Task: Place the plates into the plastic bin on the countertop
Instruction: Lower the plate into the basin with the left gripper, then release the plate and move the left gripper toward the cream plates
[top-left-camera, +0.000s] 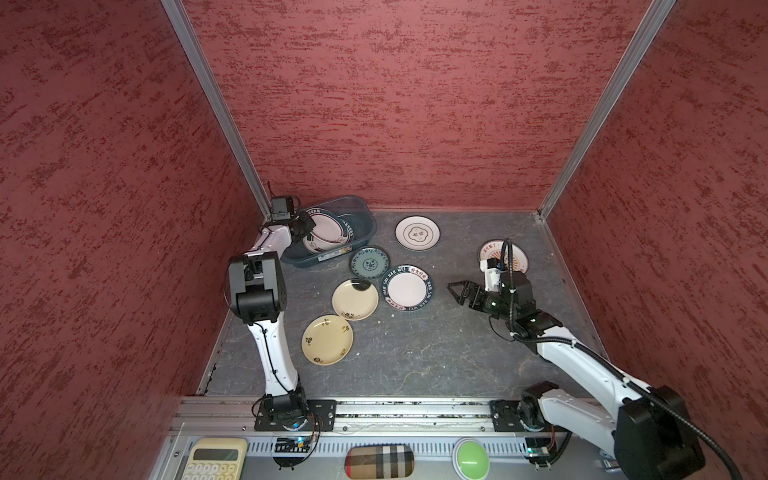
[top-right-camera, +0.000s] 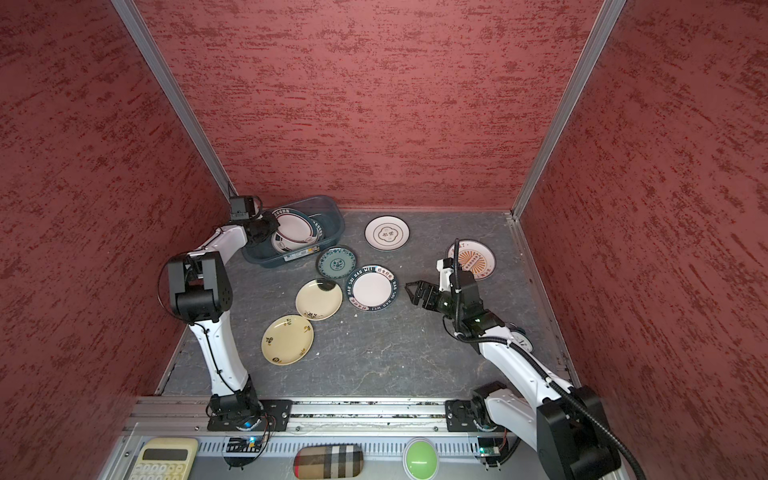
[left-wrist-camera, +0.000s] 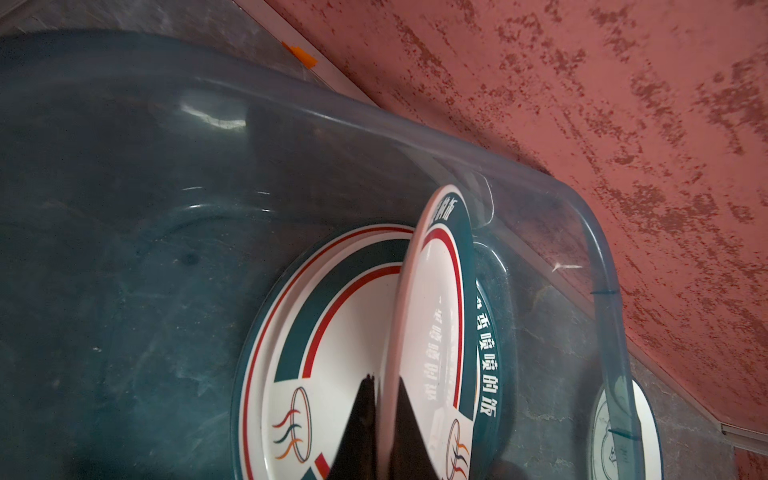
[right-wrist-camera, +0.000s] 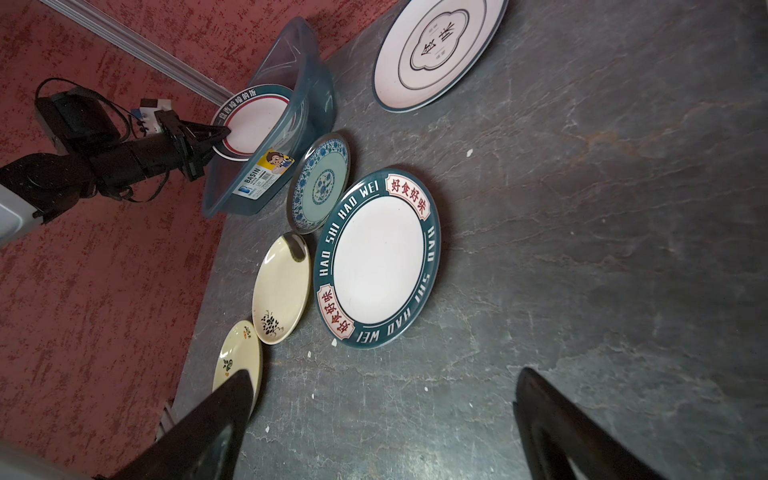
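All four views share the bin (top-left-camera: 309, 259): both top views from high above, my left wrist camera close at its rim, my right wrist camera from well apart.

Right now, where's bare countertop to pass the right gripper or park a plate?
Widest bare patch: the near countertop, bordered by the front rail, the nearer cream plate and the right arm. A narrower gap lies between the white plate and the sunburst plate. Crowded: the plates clustered beside the bin.
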